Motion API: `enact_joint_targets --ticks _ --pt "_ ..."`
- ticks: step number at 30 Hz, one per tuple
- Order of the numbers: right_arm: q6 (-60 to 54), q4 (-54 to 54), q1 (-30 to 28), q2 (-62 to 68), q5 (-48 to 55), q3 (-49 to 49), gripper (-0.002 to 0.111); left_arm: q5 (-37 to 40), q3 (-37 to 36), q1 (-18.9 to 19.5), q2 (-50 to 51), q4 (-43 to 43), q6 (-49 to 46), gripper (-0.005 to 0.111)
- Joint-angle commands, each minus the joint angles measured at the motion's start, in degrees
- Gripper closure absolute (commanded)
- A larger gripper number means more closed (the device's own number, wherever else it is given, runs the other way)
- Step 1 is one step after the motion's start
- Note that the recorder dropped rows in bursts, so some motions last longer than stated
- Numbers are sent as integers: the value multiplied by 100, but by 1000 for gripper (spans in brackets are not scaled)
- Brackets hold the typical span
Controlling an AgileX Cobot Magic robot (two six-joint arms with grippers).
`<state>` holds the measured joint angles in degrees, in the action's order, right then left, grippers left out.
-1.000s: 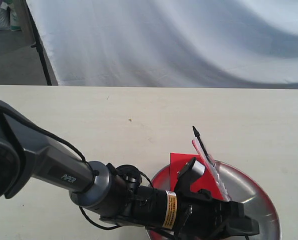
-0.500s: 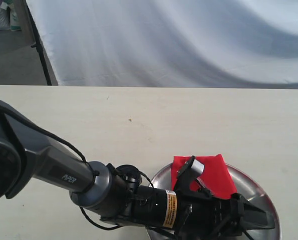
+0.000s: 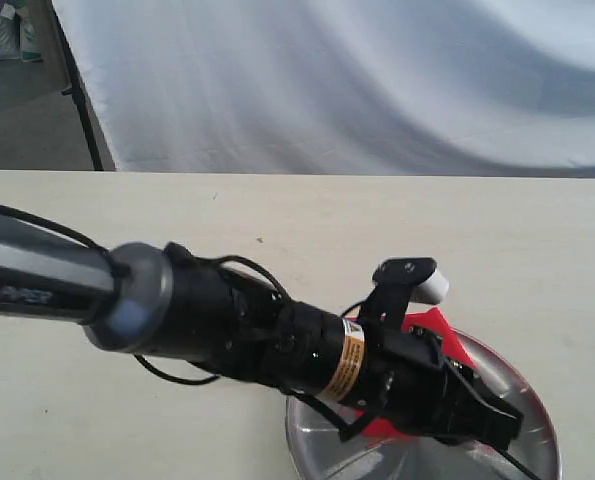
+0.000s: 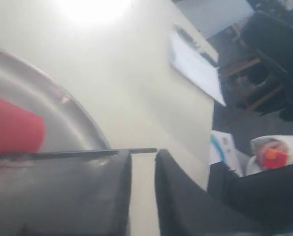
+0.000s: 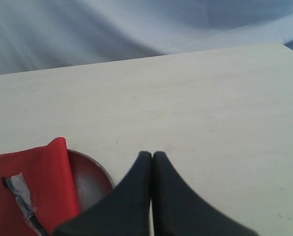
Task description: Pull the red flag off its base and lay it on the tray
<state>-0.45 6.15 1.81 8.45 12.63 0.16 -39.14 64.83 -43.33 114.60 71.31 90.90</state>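
Note:
The red flag (image 3: 433,327) lies on the steel tray (image 3: 537,425) at the near right of the table, largely covered by my left arm. My left gripper (image 3: 505,426) hovers over the tray. In the left wrist view its jaws (image 4: 143,155) stand slightly apart with bare table showing between them; the flag's black stick (image 4: 77,154) runs past the fingertips over the tray (image 4: 62,115), with the red cloth (image 4: 13,130) beside it. My right gripper (image 5: 152,155) is shut on nothing, beside the tray (image 5: 89,179) and flag (image 5: 38,187). The base is out of view.
A white cloth backdrop hangs behind the table's far edge, with a black stand leg (image 3: 77,95) at the back left. In the left wrist view a white sheet (image 4: 195,64) lies near a table edge, with dark chairs beyond.
The flag went from standing tilted with its stick pointing up to lying flat on the tray. My left arm has since lifted and turned, covering more of the flag.

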Motion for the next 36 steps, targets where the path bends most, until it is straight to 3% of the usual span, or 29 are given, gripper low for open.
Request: enact_joint_targets --ticks 1,6,13,19,24,31,36 --pt "-20 -6 -17 -24 -35 -16 109 912 0 12 -710 1502 442 107" --pt "-20 -6 -17 -24 -35 -16 109 1403 -12 12 -1283 2863 887 107" --pt "-20 -6 -17 -24 -20 -16 109 3388 -502 12 -2017 2863 508 107" --pt "-20 -6 -17 -24 -20 -16 109 5204 -1314 12 -2818 2863 -413 107" --pt "-20 -6 -17 -24 -20 -16 109 6520 -2003 12 -3762 2801 -597 107" --pt "-20 -6 -17 -24 -20 -16 109 6912 -2780 12 -5558 589 -2002 107" --pt "-20 -6 -17 -24 -20 -16 109 6556 -4013 12 -7594 -935 -2411 107"
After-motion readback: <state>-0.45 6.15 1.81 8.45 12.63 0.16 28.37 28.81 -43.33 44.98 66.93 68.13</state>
